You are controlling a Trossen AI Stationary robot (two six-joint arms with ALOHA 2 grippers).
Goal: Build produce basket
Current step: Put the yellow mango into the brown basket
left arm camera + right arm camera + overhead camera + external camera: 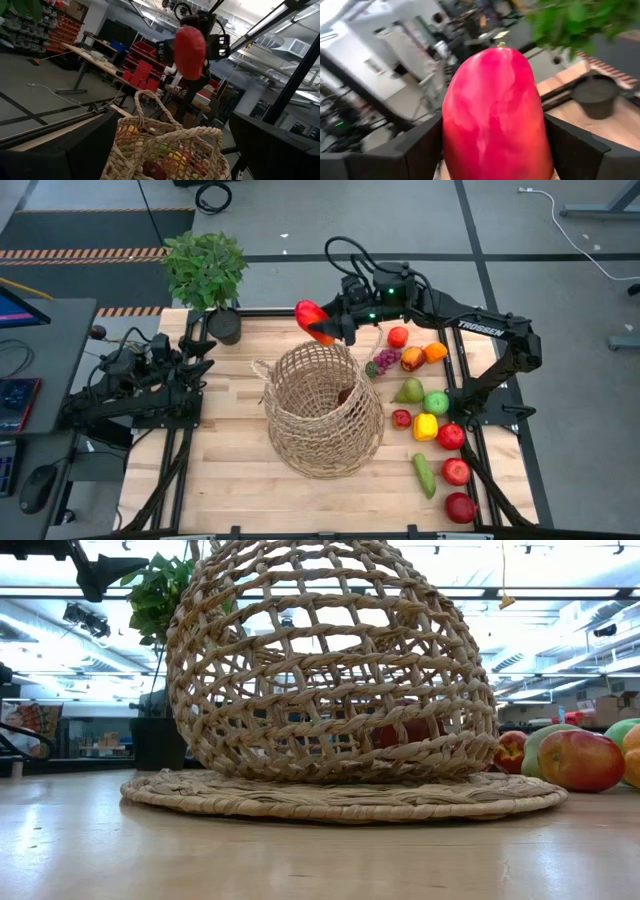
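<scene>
One word is legible: "TROSSEN" on the right arm (480,326). Its right hand (330,323) clamps a red pepper (313,319) above the basket's (322,408) far rim; the left hand (205,352) waits at the counter's (220,460) left, fingers apart.

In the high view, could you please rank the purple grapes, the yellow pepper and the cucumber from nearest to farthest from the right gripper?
From the right gripper:
1. Purple grapes, beside the basket's far right rim.
2. Yellow pepper, right of the basket.
3. Cucumber, near the table's front right.
</scene>
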